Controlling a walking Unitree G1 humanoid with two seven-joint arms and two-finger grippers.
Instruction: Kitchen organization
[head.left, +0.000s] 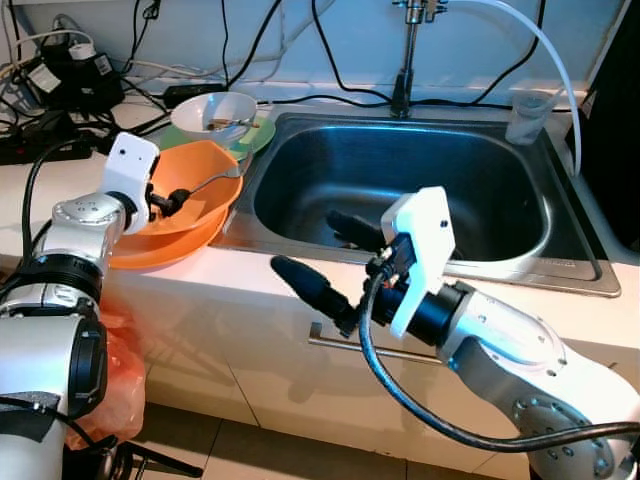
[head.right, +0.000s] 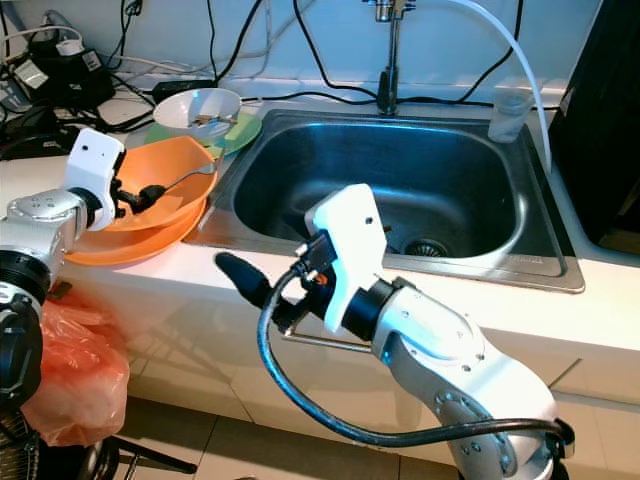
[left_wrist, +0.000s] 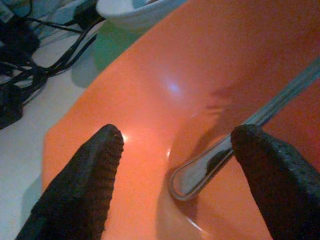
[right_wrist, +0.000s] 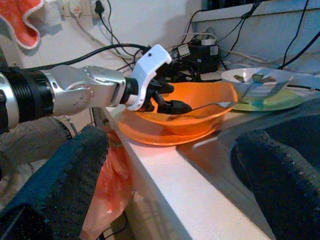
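Left gripper (left_wrist: 175, 165), jaws wide astride the fork (left_wrist: 210, 165) in the orange bowl (head.left: 195, 190), should close squarely (right gripper (head.left: 325, 262) gapes idle).

On the white counter (head.right: 420, 300), the left gripper (head.right: 150, 193) reaches into an orange bowl (head.right: 160, 165) stacked on an orange plate (head.right: 120, 245), its fingers at the end of a metal fork (head.right: 190, 176). Behind sits a white bowl (head.right: 198, 105) on a green plate (head.right: 240, 130). The right gripper (head.right: 262, 270), fingers spread apart, hovers at the counter edge before the steel sink (head.right: 500, 200).
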